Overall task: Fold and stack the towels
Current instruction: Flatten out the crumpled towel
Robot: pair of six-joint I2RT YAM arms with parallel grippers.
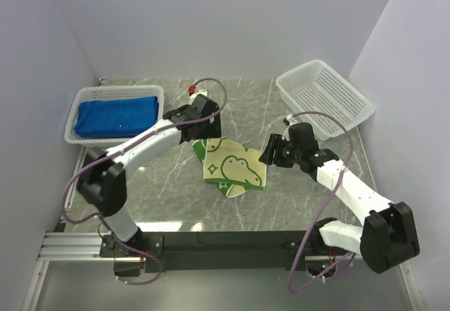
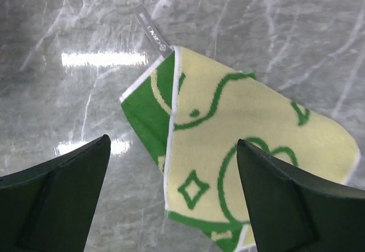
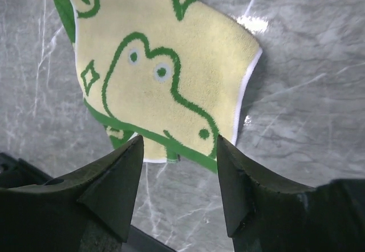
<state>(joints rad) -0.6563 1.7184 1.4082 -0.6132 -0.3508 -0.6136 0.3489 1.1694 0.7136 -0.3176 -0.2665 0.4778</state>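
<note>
On table (image 1: 162, 191), yellow towel (image 1: 235, 167), long axis diagonal

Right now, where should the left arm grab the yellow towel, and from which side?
Grip the yellow towel at the near left corner, by the green diamond. Come straight down from above: the open left fingers hang over that end.
</note>
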